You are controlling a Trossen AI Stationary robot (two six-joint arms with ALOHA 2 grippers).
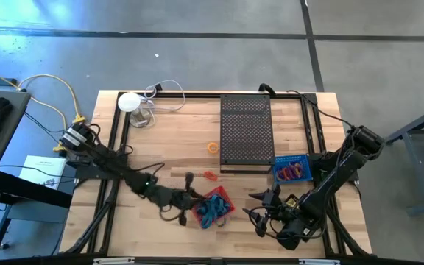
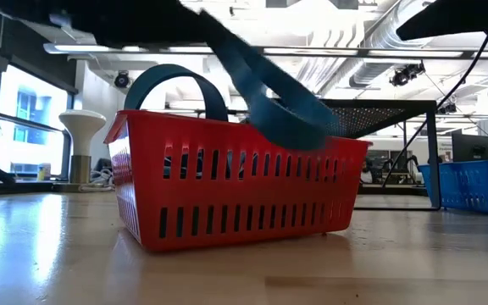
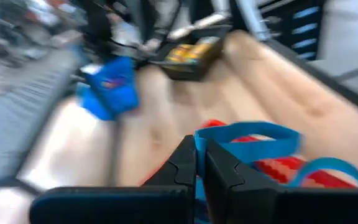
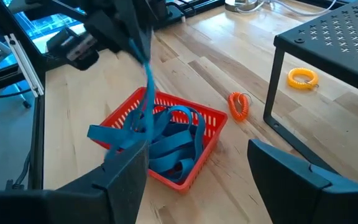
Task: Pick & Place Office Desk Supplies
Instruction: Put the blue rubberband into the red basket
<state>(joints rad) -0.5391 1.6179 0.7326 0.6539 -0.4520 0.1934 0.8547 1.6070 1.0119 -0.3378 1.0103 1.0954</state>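
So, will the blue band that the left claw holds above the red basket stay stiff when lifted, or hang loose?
Probably loose: the blue band droops from the shut left claw toward the red basket. It looks thin and light, so it may sway or snag others.

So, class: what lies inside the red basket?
The red basket holds a heap of blue bands; the left hand grips one band, which hangs above the basket. Anything under the heap is hidden.

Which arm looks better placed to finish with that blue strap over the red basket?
Probably the left: the left gripper is shut on the blue strap above the red basket; the right gripper is open, holding nothing.
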